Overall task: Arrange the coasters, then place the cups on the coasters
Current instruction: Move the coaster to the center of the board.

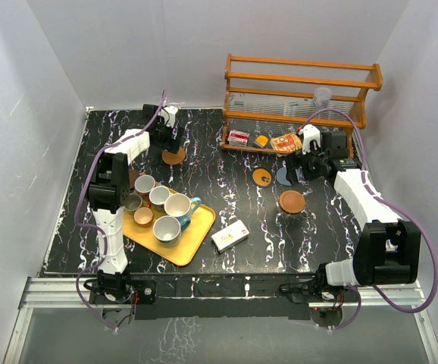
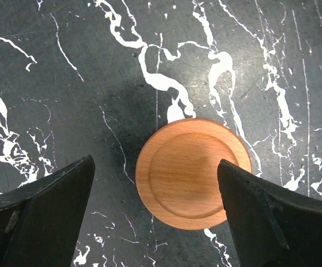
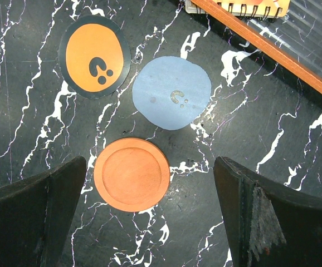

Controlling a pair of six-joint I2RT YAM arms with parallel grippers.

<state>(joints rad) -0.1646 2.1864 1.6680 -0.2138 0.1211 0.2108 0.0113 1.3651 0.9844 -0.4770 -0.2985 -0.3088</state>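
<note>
Coaster (image 2: pixel 191 172) between open left jaws; right jaws open above three more coasters (image 3: pixel 131 174); cups (image 1: pixel 177 205) on tray (image 1: pixel 192 243).

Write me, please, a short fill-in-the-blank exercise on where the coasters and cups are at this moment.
1. The cups stand together on a ____ tray.
2. The left gripper holds its jaws ____ over a wooden coaster.
3. The right gripper looks down on ____ coasters, among them the grey-blue coaster.
Missing words: yellow; open; three.
</note>
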